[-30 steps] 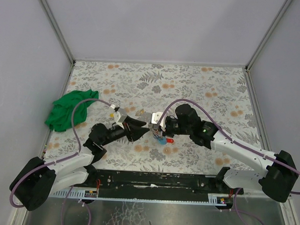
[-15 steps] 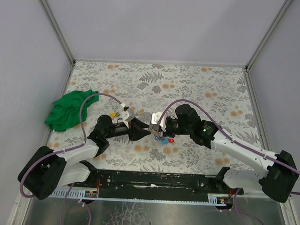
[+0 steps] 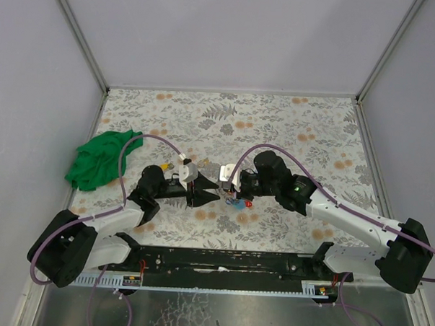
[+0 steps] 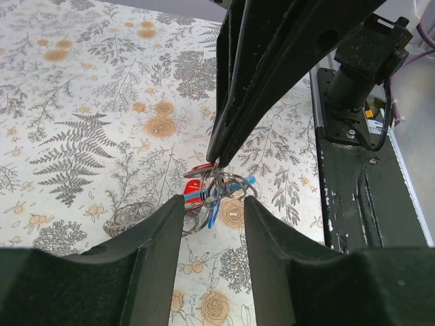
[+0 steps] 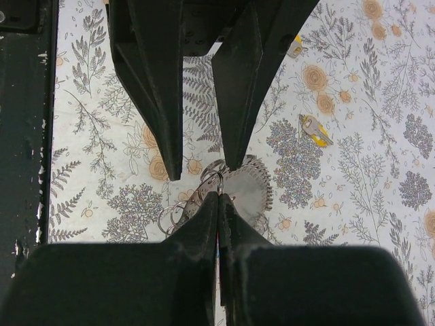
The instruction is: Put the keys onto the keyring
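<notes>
– Floral-print cloth covers the table (image 3: 291, 130), with pale grey walls (image 3: 230, 41) around it and a green cloth (image 3: 98, 159) bunched at the left edge. What can't you make out?

– From above, most of what matters. The keys (image 3: 239, 203) are only a red and blue speck below the two wrists, near the middle front of the table.

– Do the wrist views help?

– Yes. The left wrist view shows the keys (image 4: 204, 193) as a tangle: one red oblong tag, a few blue ones and thin silver blades, all bunched on the keyring (image 4: 228, 180). They overlap, so I cannot count them. The bunch hangs well above the cloth.

– Who holds it?

– The right gripper (image 5: 218, 197) is pinched tight, and its tips meet on the wire of the keyring (image 5: 212, 178). The left gripper (image 4: 211, 201) stands partly spread and holds nothing, with one finger on either side of the bunch.

– Anything else unclear?

– A coil of loose rings (image 4: 129, 219) shows just beside the bunch. The right wrist view shows a toothed silver fan (image 5: 250, 190) beside the ring, and I cannot tell whether it is that same coil. A yellow-tagged key (image 5: 315, 129) lies apart.

– Any writing?

– The tags are too small and tilted to read.
</notes>
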